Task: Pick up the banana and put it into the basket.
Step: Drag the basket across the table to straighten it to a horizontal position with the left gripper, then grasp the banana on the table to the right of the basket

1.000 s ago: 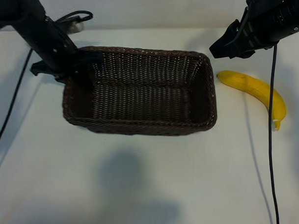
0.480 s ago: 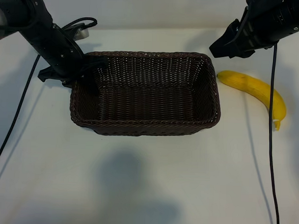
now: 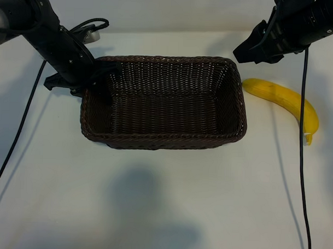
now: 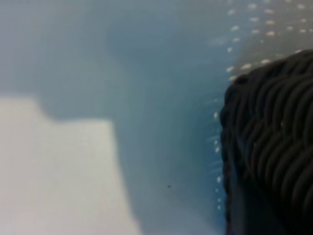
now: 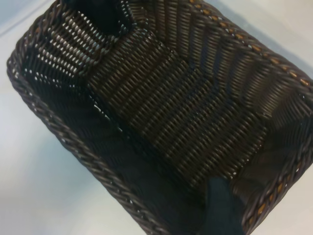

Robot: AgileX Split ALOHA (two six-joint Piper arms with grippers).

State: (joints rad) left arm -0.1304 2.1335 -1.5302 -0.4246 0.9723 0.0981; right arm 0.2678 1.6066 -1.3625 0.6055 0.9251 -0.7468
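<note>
The dark brown wicker basket [image 3: 163,139] stands mid-table, with nothing inside it. A yellow banana [image 3: 288,98] lies on the table at its right end, its tip right up against the basket. My left gripper [image 3: 99,78] is down at the basket's far left corner, right against the braided rim [image 4: 274,147]; I cannot make out its grip. My right gripper [image 3: 248,51] hangs open above the table by the basket's far right corner, up and left of the banana and holding nothing. The right wrist view looks down into the basket [image 5: 171,112] past one dark fingertip [image 5: 220,205].
A black cable [image 3: 302,162] hangs from the right arm across the banana's right part and down to the table's front edge. Another cable [image 3: 18,136] trails from the left arm down the left side. White table [image 3: 164,201] stretches in front of the basket.
The basket has slid a little to the right, toward the banana, together with my left gripper at its corner. The right arm and the banana have not moved.
</note>
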